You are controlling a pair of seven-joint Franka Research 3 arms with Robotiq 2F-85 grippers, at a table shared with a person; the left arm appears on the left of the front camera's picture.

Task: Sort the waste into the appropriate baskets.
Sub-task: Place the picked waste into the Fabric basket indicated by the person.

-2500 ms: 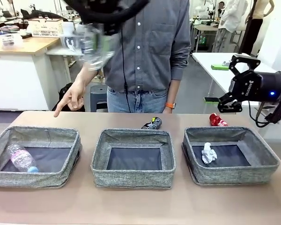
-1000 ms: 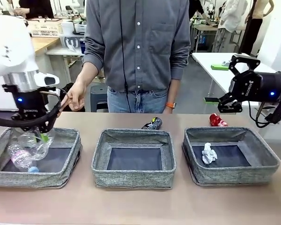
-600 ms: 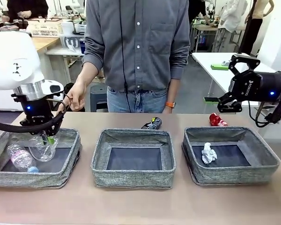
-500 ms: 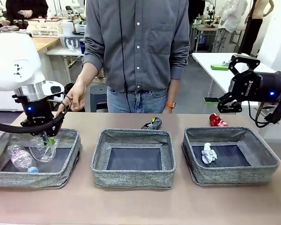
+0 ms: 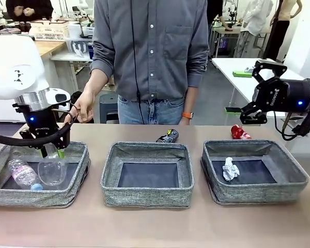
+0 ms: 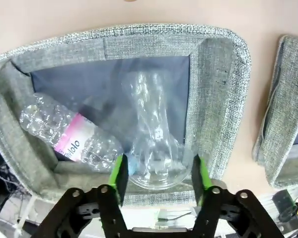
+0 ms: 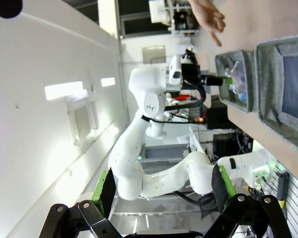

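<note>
In left basket: bottle, cup

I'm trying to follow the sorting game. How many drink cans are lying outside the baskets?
2. A black can lies on the table just behind the middle basket; a red can lies behind the right basket. More could be hidden behind basket walls.

Left claw, right claw: both spread

Left gripper low over left basket
</note>
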